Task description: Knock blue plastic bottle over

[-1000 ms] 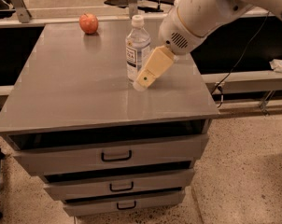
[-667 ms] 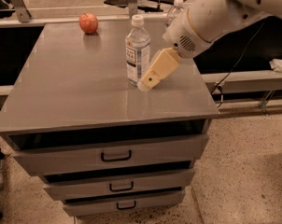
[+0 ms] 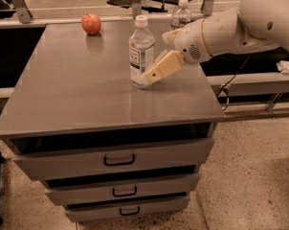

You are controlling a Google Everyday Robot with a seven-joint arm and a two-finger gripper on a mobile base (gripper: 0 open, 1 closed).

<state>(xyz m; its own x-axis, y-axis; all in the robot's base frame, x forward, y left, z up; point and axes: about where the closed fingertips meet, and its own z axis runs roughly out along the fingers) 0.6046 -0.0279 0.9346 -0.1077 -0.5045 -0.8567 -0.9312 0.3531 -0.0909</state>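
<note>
The blue plastic bottle (image 3: 141,51) stands upright near the middle back of the grey table top (image 3: 77,95). It is clear with a bluish tint, a white cap and a white label with dark print. My gripper (image 3: 149,76) reaches in from the right on the white arm (image 3: 221,30). Its tan tip is at the bottle's right side, above the base. It holds nothing that I can see.
A red apple (image 3: 91,24) lies at the table's back left. A second clear bottle (image 3: 181,14) stands at the back right, behind my arm. The table's right edge is close under my wrist. Drawers (image 3: 119,160) are below the table top.
My arm has shifted right and flattened out. The gripper tip has dropped slightly and come closer to the bottle's right side. The bottle stays upright in place.
</note>
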